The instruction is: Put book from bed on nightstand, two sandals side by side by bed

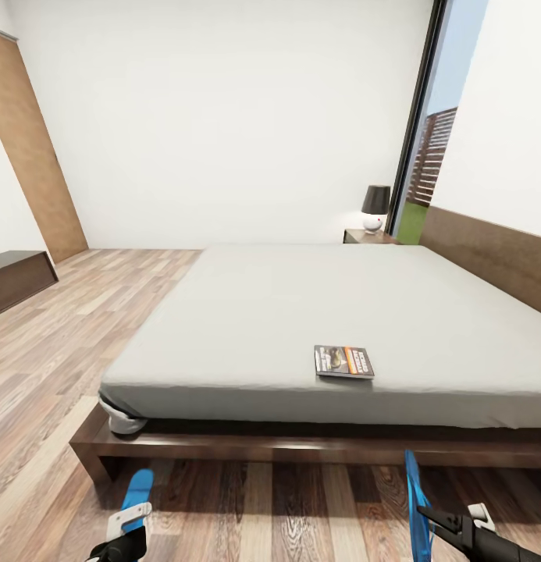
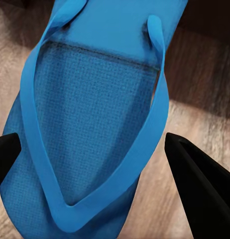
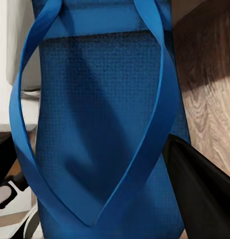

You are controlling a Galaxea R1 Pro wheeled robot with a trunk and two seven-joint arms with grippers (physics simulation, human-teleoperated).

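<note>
Sandals, woven-textured bright blue; book flat on smooth mattress.

A low bed, with a grey mattress set on a dark wooden frame, is seen across the middle of the frame. A book is laid flat near the mattress's lower edge, right of centre. The wood-plank floor is spread below and to the left.

nightstand mostly hidden behind bed, bench cut off
</note>
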